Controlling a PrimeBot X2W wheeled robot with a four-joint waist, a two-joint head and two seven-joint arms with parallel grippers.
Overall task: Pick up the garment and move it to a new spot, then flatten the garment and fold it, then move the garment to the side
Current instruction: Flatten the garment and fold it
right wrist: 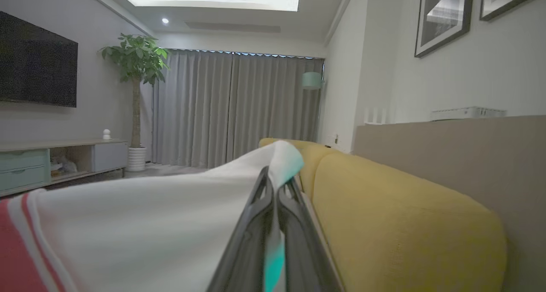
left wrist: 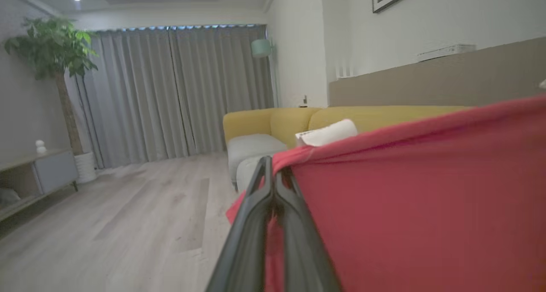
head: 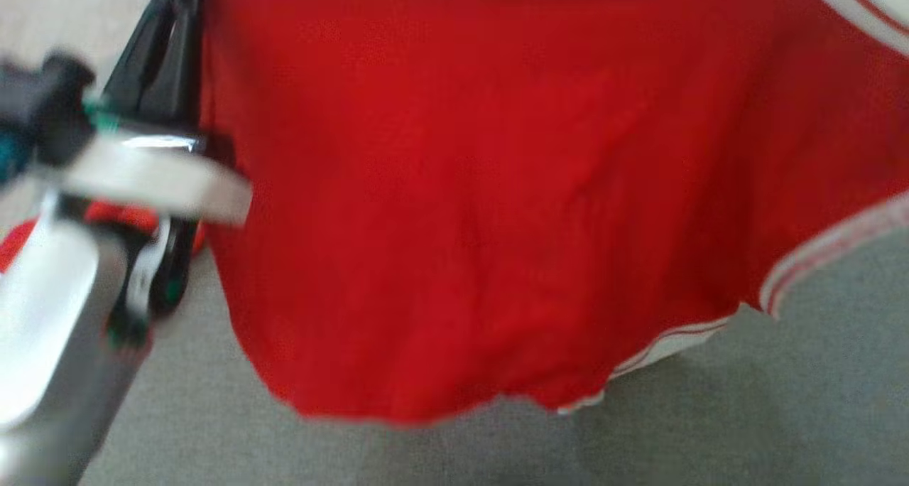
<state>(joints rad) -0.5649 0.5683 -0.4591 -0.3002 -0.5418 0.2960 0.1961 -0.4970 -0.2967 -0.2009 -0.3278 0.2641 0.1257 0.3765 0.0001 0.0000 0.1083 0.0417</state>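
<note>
The garment [head: 483,202] is a red shirt with white striped trim, hanging stretched out above the grey seat [head: 781,415]. My left gripper [left wrist: 276,174] is shut on its red edge, with cloth [left wrist: 426,206] spreading to the right of the fingers. In the head view the left gripper's dark fingers [head: 160,67] hold the cloth's left edge, with the pale forearm below. My right gripper [right wrist: 277,185] is shut on a white part of the garment [right wrist: 149,223], which drapes to the left with red stripes.
A yellow sofa [right wrist: 405,215] runs along the wall, its backrest right beside my right gripper. Across the wooden floor [left wrist: 128,223] stand grey curtains [left wrist: 179,91], a potted tree [right wrist: 136,70] and a low TV cabinet [right wrist: 55,159].
</note>
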